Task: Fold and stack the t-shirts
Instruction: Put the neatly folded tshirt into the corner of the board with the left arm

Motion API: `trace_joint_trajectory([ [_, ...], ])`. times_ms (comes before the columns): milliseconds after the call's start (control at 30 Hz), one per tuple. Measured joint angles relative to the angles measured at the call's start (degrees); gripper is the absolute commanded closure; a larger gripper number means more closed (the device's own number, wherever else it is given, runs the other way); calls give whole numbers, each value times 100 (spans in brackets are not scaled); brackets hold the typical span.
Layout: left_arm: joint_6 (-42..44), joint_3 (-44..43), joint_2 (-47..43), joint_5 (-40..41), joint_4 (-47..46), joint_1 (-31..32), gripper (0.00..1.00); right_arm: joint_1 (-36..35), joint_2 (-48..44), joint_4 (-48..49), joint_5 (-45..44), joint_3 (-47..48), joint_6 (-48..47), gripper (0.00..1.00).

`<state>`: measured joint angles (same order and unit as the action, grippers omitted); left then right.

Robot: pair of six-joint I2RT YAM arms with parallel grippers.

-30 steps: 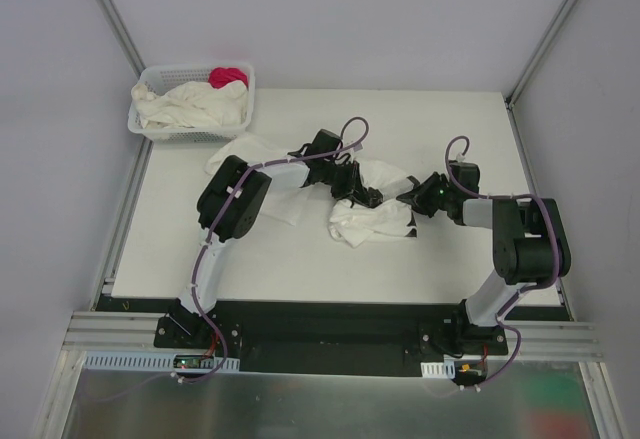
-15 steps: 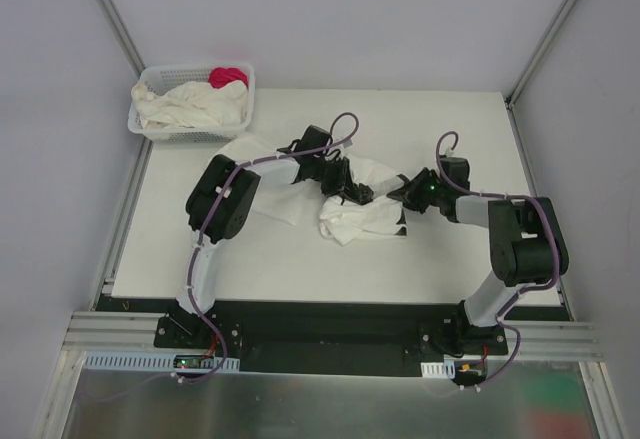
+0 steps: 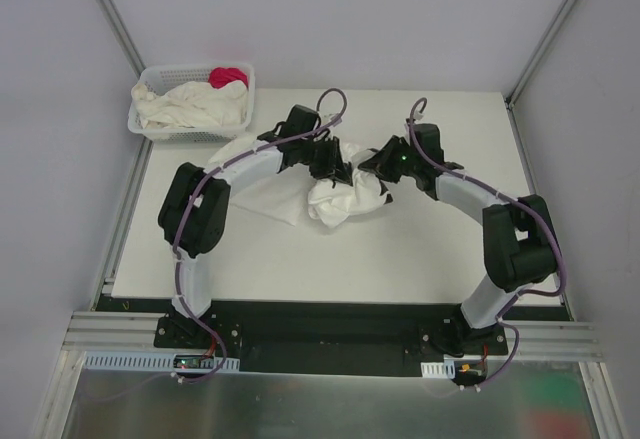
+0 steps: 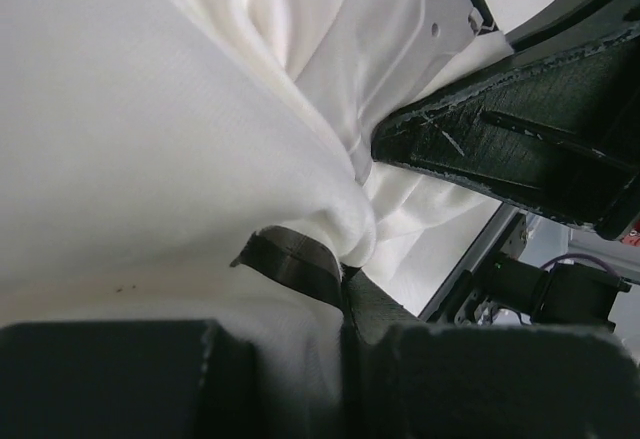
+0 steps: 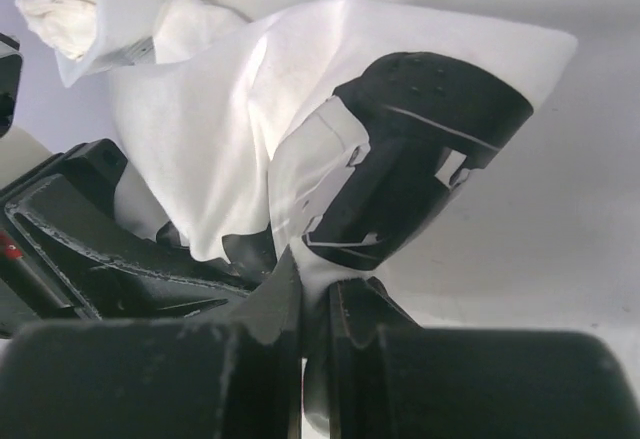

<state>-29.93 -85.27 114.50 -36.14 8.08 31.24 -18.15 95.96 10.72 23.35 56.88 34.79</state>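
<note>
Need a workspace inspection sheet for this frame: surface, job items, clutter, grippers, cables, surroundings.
Surface: white table; no marks seen.
Job's things: bunched t-shirt between the grippers; the rest of it spread out to the left; more t-shirts crumpled in the basket.
Clutter: pink-red cloth in the basket.
Grippers: left gripper and right gripper each shut on the bunched t-shirt.
Cables: purple cables loop above each wrist, clear of the cloth.
Surroundings: grey walls, aluminium frame posts; nothing else seen.

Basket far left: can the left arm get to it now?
Probably not yet. The basket sits close to the left gripper, but that gripper is shut on the t-shirt, which the right gripper also grips; it would have to let go first.
</note>
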Motion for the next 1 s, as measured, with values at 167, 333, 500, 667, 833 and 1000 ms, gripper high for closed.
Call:
trace_joint_trajectory([
  [167, 162, 0, -472, 195, 387, -251, 100, -273, 0, -337, -151, 535, -87, 99],
  [333, 350, 2, -1147, 249, 697, -719, 100, -466, 0, -470, -273, 968, -101, 99],
  [500, 494, 0, -1659, 396, 890, -1073, 100, -807, 116, -791, -426, 1624, -160, 99],
  [667, 599, 190, -1945, 651, 935, -1314, 100, -1191, 544, -946, -509, 2328, -258, 99],
  [833, 662, 509, -2041, 885, 1047, -1705, 100, -1386, 1062, -1165, -498, 2719, -289, 99],
  [1000, 671, 669, -2041, 1091, 1117, -2065, 100, -1464, 1558, -1255, -391, 3073, -280, 99],
])
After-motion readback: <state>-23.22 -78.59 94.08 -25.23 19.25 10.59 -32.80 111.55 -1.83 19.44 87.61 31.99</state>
